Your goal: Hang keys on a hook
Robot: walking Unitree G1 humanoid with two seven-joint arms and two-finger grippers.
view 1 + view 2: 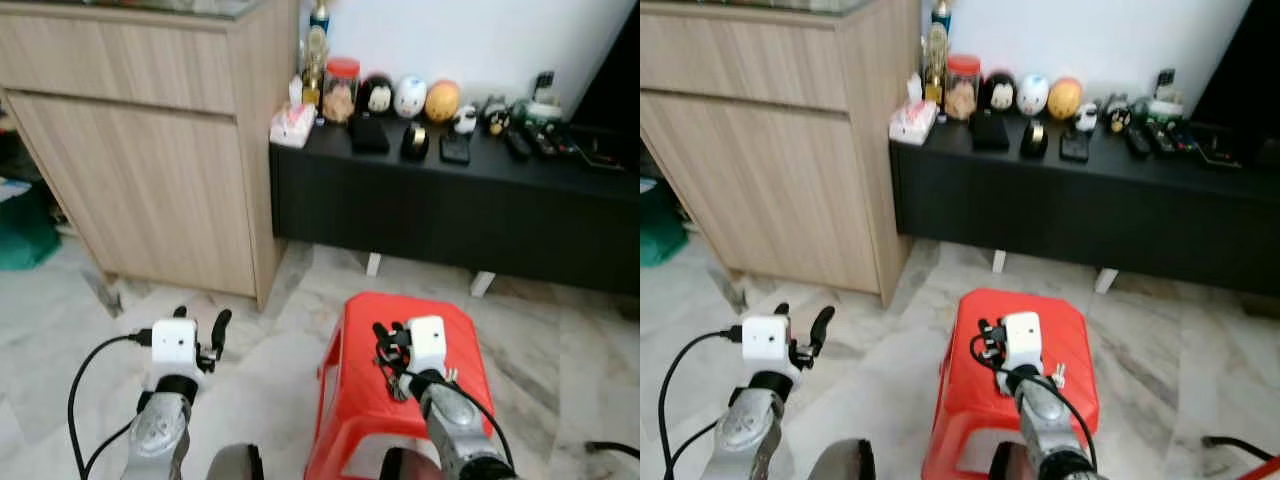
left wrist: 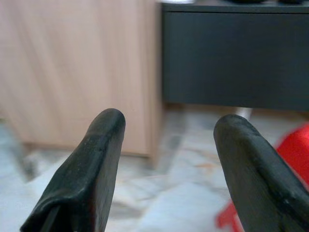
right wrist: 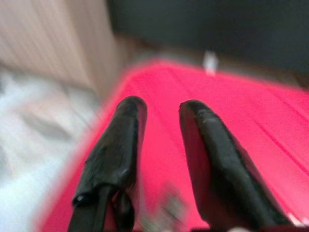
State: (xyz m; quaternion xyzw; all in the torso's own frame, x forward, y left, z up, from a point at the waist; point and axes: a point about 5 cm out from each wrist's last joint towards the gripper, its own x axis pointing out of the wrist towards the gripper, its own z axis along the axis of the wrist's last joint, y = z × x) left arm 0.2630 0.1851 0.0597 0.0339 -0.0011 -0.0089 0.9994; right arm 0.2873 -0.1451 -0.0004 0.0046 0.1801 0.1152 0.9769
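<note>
Two black-fingered grippers hover low. The left gripper (image 2: 166,130) is spread wide and empty above the pale marble floor (image 1: 270,360). The right gripper (image 3: 161,108), fingers slightly parted with nothing between the tips, hangs over the red plastic stool (image 1: 360,400). A small silvery bit (image 1: 1058,375) beside its wrist may be the keys; I cannot tell. Ahead of the left gripper stands a light wooden cabinet (image 1: 150,170). Beyond the right one is a long black low console (image 1: 450,210) carrying round figurines (image 1: 410,97).

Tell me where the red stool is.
The red stool stands on the marble floor right of centre, under the right gripper, before the black cabinet.
</note>
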